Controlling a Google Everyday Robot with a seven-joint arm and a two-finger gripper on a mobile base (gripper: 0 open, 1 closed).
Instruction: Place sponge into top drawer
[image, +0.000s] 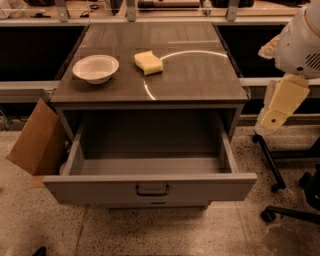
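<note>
The pale yellow sponge (148, 62) lies on the cabinet top, near its middle, to the right of the white bowl. The top drawer (150, 187) is pulled fully open below; its grey inside holds nothing I can see, and the dark handle (152, 190) sits at the centre of its front panel. My gripper (281, 106) hangs at the right edge of the view, beside the cabinet's right side. It is above the level of the cabinet top, well right of the sponge, and touches nothing.
A white round bowl (96, 68) stands on the cabinet top at the left. A brown cardboard box (36, 140) leans against the cabinet's left side. Office chair legs with casters (272, 187) stand on the floor at the right. Dark shelving runs behind.
</note>
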